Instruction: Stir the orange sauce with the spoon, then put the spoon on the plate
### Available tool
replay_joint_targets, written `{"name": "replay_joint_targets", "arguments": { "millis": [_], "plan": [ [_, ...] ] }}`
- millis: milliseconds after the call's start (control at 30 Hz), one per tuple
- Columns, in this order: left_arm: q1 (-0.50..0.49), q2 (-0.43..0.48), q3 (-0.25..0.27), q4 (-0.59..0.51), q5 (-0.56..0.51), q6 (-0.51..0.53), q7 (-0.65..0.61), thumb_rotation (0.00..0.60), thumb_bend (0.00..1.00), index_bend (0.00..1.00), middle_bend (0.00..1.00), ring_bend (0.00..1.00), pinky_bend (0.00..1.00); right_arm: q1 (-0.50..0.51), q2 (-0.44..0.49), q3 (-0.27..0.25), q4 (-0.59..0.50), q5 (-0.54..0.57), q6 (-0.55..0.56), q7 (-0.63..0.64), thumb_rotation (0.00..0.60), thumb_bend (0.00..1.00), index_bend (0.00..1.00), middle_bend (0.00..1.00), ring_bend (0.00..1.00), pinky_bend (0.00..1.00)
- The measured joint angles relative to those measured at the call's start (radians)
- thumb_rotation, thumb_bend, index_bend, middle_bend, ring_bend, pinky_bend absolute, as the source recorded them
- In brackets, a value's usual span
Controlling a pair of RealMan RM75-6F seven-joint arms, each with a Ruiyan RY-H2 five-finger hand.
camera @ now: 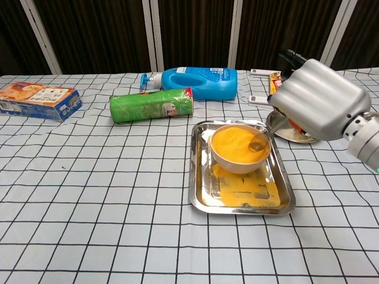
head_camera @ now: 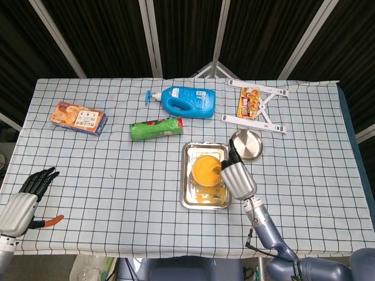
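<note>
A white bowl of orange sauce [camera: 237,145] [head_camera: 204,170] stands in a steel tray [camera: 204,189] [head_camera: 188,196] smeared with orange. My right hand [camera: 318,100] [head_camera: 237,178] holds a metal spoon [camera: 261,139] whose bowl dips into the sauce at the bowl's right side. The round steel plate [head_camera: 249,144] [camera: 283,134] lies right of the tray, partly hidden behind the hand in the chest view. My left hand [head_camera: 24,199] hovers at the table's near left corner, fingers apart, holding nothing.
A green tube can [head_camera: 156,128] and a blue detergent bottle [head_camera: 187,100] lie behind the tray. An orange snack box [head_camera: 78,117] sits far left. A snack packet on a white stand [head_camera: 250,102] is behind the plate.
</note>
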Motion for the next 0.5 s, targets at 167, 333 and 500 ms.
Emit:
{"name": "replay_joint_targets", "arguments": {
  "millis": [167, 333, 500],
  "plan": [
    [0.000, -0.001, 0.000, 0.000, -0.001, -0.001, 0.001, 0.600, 0.00, 0.00, 0.00, 0.00, 0.00, -0.004, 0.007, 0.003, 0.000, 0.001, 0.005, 0.005, 0.600, 0.67, 0.65, 0.61, 0.30, 0.00],
    [0.000, -0.001, 0.000, 0.000, 0.000, -0.001, 0.001, 0.600, 0.00, 0.00, 0.00, 0.00, 0.00, -0.008, 0.011, 0.007, -0.029, -0.001, 0.012, 0.021, 0.600, 0.67, 0.65, 0.61, 0.30, 0.00],
    [0.001, -0.001, 0.000, 0.000, 0.001, 0.002, 0.001, 0.600, 0.00, 0.00, 0.00, 0.00, 0.00, -0.002, 0.014, 0.009, -0.032, -0.026, 0.019, 0.024, 0.600, 0.67, 0.65, 0.61, 0.30, 0.00]
  ]
}}
